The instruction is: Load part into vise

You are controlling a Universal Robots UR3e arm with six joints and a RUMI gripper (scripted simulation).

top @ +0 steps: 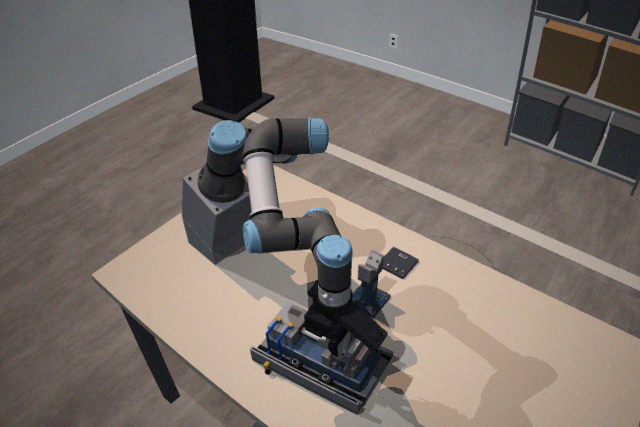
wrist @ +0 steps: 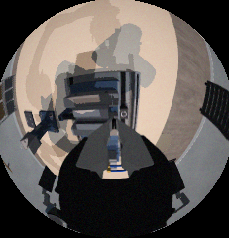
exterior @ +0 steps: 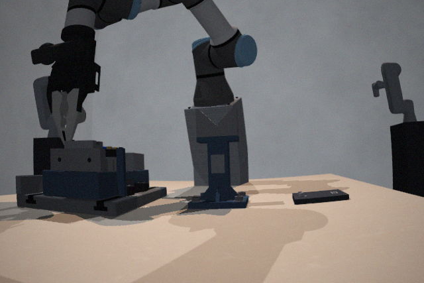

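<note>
The UR3e arm (top: 261, 182) has dark grey joint housings with light blue end caps, one white tube link, and a silver wrist ring above its black gripper (exterior: 65, 132), on a grey pedestal (top: 204, 220).

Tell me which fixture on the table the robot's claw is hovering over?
The vise at the table's near edge: the shut gripper hangs right above it. The V-block stand and flat black infeed plate sit aside.

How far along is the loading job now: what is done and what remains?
Done: the infeed plate bears no block, so the part is off it. In hand: the gripper, shut and holding nothing, points down into the vise, perhaps nudging the part. Left: checking the seat against the fixed jaw and the work stop, which the arm hides here.
</note>
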